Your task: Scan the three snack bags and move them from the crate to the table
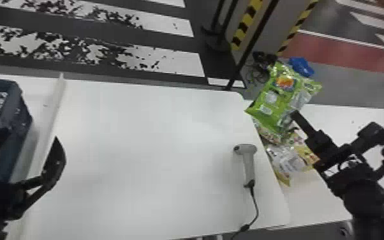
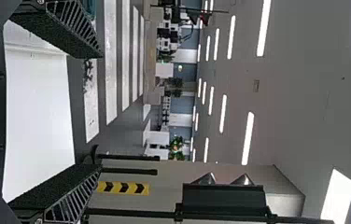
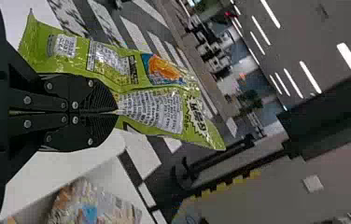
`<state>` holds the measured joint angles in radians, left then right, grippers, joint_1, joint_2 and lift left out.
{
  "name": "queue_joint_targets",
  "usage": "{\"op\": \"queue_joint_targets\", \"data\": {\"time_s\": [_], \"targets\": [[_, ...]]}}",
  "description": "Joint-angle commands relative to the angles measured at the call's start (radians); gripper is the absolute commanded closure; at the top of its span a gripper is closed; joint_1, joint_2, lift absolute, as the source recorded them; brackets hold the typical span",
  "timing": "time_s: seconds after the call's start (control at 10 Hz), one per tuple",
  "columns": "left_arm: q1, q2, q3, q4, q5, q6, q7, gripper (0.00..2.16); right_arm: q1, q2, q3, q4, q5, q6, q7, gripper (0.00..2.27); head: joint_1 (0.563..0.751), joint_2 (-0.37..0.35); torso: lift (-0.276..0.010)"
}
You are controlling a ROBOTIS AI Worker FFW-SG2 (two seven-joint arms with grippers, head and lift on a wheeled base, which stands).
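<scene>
My right gripper (image 1: 291, 118) holds a green snack bag (image 1: 272, 99) up over the right table (image 1: 338, 118), beyond the white table's right edge. In the right wrist view, the right gripper (image 3: 116, 112) is shut on an edge of the green bag (image 3: 159, 109). Below it, other snack bags (image 1: 291, 159) lie on the right table, partly overlapped by the green one; a colourful bag (image 3: 89, 207) shows in the right wrist view too. The blue crate (image 1: 22, 105) stands at the far left. Beside it is my left gripper (image 1: 25, 143), its fingers (image 2: 54, 191) spread with nothing between them.
A barcode scanner (image 1: 248, 159) lies on the white table (image 1: 143, 143) near its right edge, its cable running to the front edge. A raised white strip (image 1: 49, 118) runs beside the crate. Dark stand poles and a blue object (image 1: 301, 66) are on the floor behind.
</scene>
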<state>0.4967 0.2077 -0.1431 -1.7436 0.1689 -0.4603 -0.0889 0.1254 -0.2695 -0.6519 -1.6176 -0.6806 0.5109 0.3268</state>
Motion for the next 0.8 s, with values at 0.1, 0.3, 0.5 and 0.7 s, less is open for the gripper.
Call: {"op": "queue_joint_targets", "data": {"time_s": [0.1, 0.3, 0.5, 0.7], "targets": [[0.0, 0.009, 0.0, -0.01, 0.006, -0.004, 0.0, 0.03, -0.004, 0.006, -0.003, 0.11, 0.038, -0.125, -0.193, 2.24, 0.695, -0.35, -0.062], [0.014, 0.018, 0.002, -0.028, 0.006, -0.004, 0.0, 0.03, -0.056, -0.004, 0.009, 0.257, 0.092, -0.171, -0.313, 2.24, 0.695, -0.35, -0.062], [0.023, 0.021, 0.002, -0.045, 0.006, -0.004, 0.0, 0.03, -0.099, -0.016, 0.061, 0.39, 0.188, -0.223, -0.358, 2.23, 0.695, -0.35, -0.062], [0.028, 0.019, 0.0, -0.062, 0.006, -0.004, 0.0, 0.03, -0.115, -0.017, 0.101, 0.433, 0.242, -0.238, -0.411, 1.65, 0.695, -0.35, -0.062]]}}
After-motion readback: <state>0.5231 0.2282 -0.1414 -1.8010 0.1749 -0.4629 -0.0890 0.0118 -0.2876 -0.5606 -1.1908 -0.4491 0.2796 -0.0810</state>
